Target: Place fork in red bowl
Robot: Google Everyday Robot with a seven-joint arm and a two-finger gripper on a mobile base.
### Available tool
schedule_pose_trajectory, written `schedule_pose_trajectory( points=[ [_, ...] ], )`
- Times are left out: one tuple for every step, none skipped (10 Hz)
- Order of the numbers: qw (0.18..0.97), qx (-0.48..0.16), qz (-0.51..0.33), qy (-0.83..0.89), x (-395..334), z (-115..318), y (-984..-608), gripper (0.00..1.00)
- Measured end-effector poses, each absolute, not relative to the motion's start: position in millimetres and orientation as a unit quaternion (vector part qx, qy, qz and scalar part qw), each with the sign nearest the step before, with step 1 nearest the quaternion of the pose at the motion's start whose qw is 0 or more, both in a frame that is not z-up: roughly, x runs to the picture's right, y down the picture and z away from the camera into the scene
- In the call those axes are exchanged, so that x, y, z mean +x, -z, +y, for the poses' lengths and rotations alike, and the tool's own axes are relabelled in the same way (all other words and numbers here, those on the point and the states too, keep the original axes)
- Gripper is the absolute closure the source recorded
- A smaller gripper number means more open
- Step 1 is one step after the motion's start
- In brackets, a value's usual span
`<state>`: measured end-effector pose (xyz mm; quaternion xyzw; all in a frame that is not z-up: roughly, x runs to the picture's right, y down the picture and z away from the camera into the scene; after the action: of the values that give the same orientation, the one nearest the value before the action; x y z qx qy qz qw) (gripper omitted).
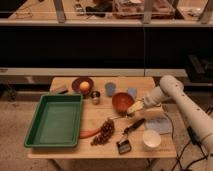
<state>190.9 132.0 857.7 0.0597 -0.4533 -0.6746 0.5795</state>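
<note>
Camera view: on the light wooden table [100, 112] the round rust-red bowl [121, 101] stands near the middle, with nothing visible inside it. The slim, pale silvery metal fork [119, 117] appears to lie flat on the wood just in front of the bowl, apart from its rim. The white arm's two-finger gripper [134, 108] hangs low just beside the bowl's right side, above the fork's right end; its yellowish fingers are spread and seem to pinch nothing.

Around them are a green rectangular plastic tray [35, 142] at the left, a dark red plate [75, 85] bearing an orange fruit [84, 86], a bunch of dark grapes [104, 132], a black-handled tool with a squarish head [128, 136] and a small white bowl [150, 139].

By my judgement the task is at its start: the fork is not yet grasped, so picking it up, lifting it over the rim and letting it go inside the bowl are all left
</note>
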Motion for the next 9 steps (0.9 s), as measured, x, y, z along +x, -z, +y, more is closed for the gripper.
schedule_pose_trajectory(
  points=[
    [0.579,0.058,-0.457,0.673,190.2,135.3,-858.6,0.28],
    [0.577,0.055,-0.46,0.673,188.4,137.9,-859.9,0.28],
    [0.577,0.053,-0.462,0.671,188.2,140.1,-861.3,0.28],
    [0.578,0.052,-0.463,0.67,189.2,141.6,-861.8,0.28],
    [0.578,0.053,-0.463,0.67,190.1,142.4,-862.6,0.28],
    [0.577,0.054,-0.463,0.671,189.3,142.5,-863.6,0.28],
    [0.574,0.058,-0.463,0.673,186.6,140.5,-865.0,0.28],
    [0.571,0.061,-0.464,0.674,183.4,138.6,-866.4,0.28],
    [0.569,0.065,-0.465,0.675,179.2,136.5,-868.3,0.28]
  ],
)
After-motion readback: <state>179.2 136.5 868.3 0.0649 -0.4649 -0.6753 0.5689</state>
